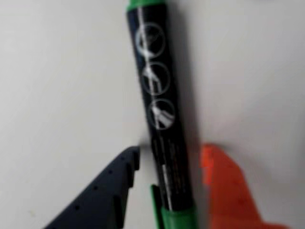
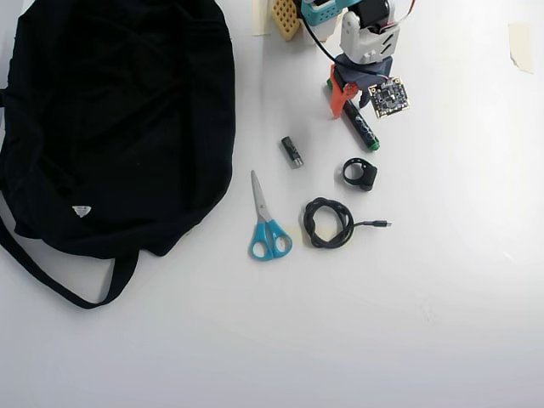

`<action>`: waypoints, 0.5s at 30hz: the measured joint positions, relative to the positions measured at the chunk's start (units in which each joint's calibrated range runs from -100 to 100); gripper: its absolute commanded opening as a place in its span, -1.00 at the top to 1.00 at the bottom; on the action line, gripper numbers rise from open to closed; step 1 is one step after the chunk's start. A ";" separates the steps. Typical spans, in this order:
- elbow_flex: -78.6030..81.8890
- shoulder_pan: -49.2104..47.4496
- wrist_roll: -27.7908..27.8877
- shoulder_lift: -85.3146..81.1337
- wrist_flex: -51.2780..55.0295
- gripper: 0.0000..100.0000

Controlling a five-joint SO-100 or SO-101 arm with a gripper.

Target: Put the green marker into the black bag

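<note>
Your gripper [image 1: 169, 157] straddles the green marker [image 1: 159, 114], jaws parted on either side and not visibly clamped. The marker lies on the table, well right of the black bag [image 2: 119, 119] overhead. Grasp, lift, carry and drop all remain.

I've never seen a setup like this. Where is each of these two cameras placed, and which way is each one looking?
Wrist view: rides on the arm and looks past the gripper onto the white table; a dark finger and an orange finger flank the green marker.
Overhead view: fixed above, looking straight down on the whole table: black bag, scissors, coiled cable, with the arm at the top edge.
Shared: both show the green marker and the gripper over it.
</note>
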 measured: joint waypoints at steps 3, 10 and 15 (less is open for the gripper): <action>0.47 -0.07 -0.10 -0.08 -0.09 0.95; 0.55 0.00 -0.20 -0.08 -0.17 0.95; 0.63 0.29 -0.20 -0.08 -0.17 0.95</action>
